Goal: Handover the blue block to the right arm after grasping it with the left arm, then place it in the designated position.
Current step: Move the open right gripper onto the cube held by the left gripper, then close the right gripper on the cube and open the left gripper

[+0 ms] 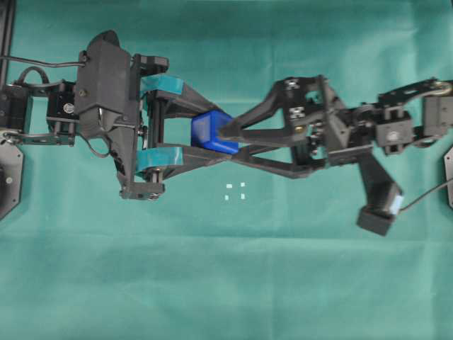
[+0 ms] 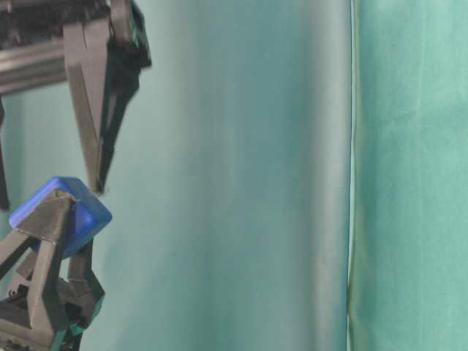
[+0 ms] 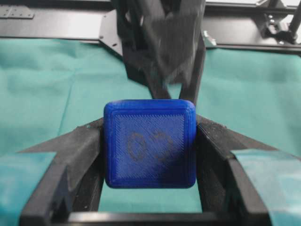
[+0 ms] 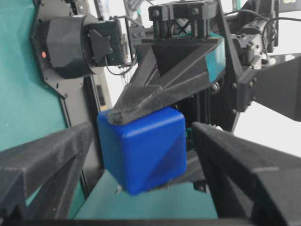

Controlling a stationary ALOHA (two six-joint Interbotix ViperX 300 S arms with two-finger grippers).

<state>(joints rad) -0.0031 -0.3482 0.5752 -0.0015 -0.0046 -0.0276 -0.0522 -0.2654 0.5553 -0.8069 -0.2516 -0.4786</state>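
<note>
Blue block [image 1: 214, 132] pinched in left gripper [image 1: 205, 133], right gripper [image 1: 225, 138] spread wide around it, unclosed; handover and placing on white marks [image 1: 235, 191] remaining.

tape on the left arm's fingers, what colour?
Teal tape on the black fingers; it shows best in the overhead exterior view.

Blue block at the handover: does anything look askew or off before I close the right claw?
Nothing stands out. The blue block is pinched squarely in the left claw, clear of the cloth. The right claw is open, its fingers to either side of the block. The white marks lie uncovered.
</note>
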